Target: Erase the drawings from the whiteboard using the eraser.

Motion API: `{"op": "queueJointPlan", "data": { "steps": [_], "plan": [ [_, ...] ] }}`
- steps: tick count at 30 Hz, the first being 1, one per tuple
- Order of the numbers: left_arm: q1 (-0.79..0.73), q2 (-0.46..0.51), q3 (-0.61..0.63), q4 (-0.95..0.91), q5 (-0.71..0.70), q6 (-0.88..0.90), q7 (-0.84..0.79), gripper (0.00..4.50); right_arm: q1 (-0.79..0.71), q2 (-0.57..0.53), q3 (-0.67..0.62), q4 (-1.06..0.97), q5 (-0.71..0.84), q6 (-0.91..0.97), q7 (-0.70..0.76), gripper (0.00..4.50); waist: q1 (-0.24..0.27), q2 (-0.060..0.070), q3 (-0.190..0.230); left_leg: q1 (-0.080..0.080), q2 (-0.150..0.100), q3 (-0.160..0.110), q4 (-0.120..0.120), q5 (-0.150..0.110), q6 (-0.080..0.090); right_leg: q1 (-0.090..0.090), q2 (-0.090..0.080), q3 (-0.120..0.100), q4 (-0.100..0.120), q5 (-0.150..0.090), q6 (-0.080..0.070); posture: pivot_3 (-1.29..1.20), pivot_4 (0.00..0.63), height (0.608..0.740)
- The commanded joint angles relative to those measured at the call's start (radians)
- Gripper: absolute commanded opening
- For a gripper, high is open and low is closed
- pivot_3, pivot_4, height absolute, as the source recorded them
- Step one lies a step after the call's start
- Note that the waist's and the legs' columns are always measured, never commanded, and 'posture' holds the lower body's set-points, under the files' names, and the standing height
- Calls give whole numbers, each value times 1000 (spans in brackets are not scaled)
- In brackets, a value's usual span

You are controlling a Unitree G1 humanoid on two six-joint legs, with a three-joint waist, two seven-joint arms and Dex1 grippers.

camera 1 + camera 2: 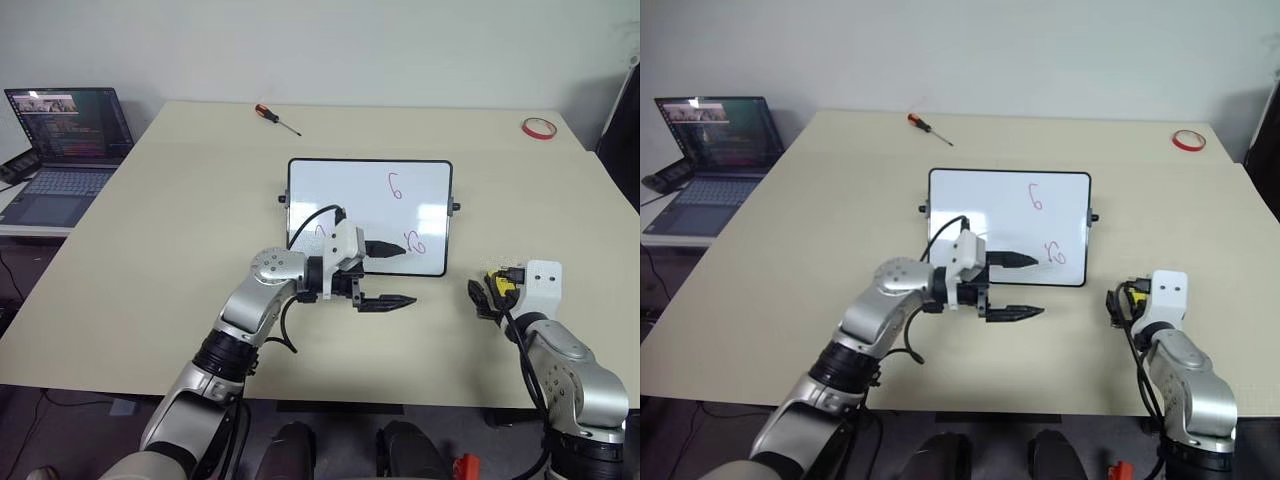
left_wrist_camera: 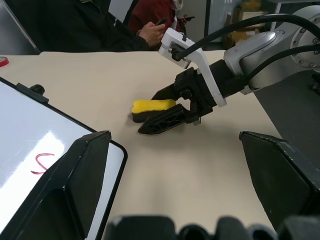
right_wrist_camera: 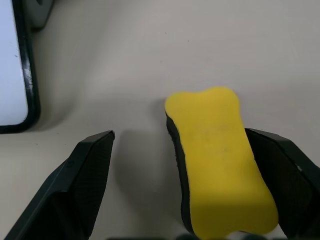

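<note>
The whiteboard [image 1: 370, 200] stands propped up in the middle of the table. It carries red drawings: a "6" [image 1: 395, 186], a squiggle [image 1: 416, 243] and a curl [image 2: 42, 162] partly behind my left wrist. My left gripper [image 1: 407, 274] is open and points right, one finger over the board's near edge, the other over the table in front of it. The yellow eraser [image 3: 220, 150] lies on the table right of the board. My right gripper [image 3: 180, 134] is open with the eraser between its fingers, close to one finger [image 3: 287, 175] and clear of the other.
A laptop [image 1: 70, 150] sits on a side desk at the left. An orange-handled screwdriver [image 1: 277, 118] lies at the table's far side and a red tape ring [image 1: 538, 127] at the far right corner. A seated person [image 2: 100, 25] is beyond the table's right side.
</note>
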Motion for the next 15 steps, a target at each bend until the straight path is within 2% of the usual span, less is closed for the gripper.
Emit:
{"op": "queueJointPlan", "data": {
  "steps": [1, 15],
  "plan": [
    [-13, 4, 27, -19, -6, -6, 1, 4500, -15, -7, -8, -14, 3, -23, 4, 4464, 0, 0, 0, 0, 0, 0, 0, 0, 0, 0, 0, 0, 0, 0, 0, 0, 150, 740],
    [-20, -5, 28, -23, -7, 0, 10, 4500, -34, -24, -30, 15, -10, -46, -5, 4464, 0, 0, 0, 0, 0, 0, 0, 0, 0, 0, 0, 0, 0, 0, 0, 0, 150, 740]
  ]
}}
